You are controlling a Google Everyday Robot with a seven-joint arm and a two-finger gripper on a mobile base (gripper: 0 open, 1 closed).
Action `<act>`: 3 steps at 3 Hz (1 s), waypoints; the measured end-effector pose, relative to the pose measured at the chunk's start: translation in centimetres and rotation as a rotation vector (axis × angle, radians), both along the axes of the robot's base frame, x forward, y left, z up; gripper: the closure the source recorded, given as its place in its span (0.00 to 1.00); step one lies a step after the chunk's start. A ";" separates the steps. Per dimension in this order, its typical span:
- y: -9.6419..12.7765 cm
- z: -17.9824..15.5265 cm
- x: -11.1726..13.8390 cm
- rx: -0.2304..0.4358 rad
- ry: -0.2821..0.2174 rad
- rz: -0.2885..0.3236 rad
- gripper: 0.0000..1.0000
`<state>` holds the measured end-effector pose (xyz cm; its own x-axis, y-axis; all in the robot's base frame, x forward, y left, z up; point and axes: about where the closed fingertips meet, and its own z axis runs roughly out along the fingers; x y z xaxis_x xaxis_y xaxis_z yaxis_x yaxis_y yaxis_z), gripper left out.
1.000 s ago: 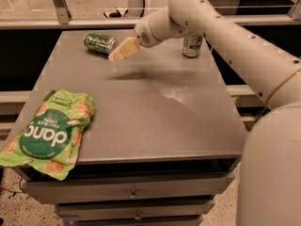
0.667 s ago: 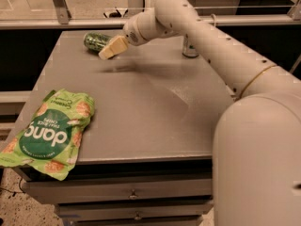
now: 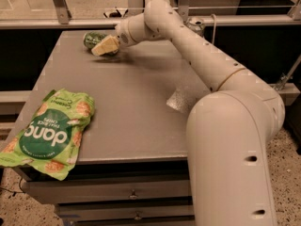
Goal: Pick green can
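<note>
1. The grey table (image 3: 141,107) is sitting under the gripper and spreading out a long way from it toward the camera.
2. The big white robot arm (image 3: 225,126) is stretching from the near right side, across the table, up to the far left part where the gripper is.
3. A green chip bag (image 3: 51,131) is lying flat, well apart from the gripper, on the near side and a bit to its left.
4. A pale can (image 3: 195,23) is peeking out behind the arm, well off to the right of the gripper. It is not the one to pick.
5. The green can (image 3: 94,38) is lying on its side at the far end of the table, right at the gripper, just behind it and to its left. The gripper is hiding part of it.
6. The gripper (image 3: 106,45) is hanging low over the table, right up against the green can. It is still mostly open and is closing, but I cannot tell if it is touching the can.
7. I think the robot is working on the grab step, and the can is looking like it is resting on the table, not lifted yet. Next, the gripper needs to be squeezing the can's round middle gently, because a can on its side can roll away, and then lifting it up.
</note>
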<state>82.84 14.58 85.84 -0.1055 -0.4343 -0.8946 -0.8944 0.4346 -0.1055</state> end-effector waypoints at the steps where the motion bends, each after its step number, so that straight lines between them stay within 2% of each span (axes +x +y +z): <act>1: 0.3 -0.3 0.3 0.023 0.009 -0.007 0.41; 2: 0.4 0.6 -0.3 0.046 0.004 -0.001 0.64; 3: 0.0 3.1 -2.5 0.091 -0.014 0.025 0.87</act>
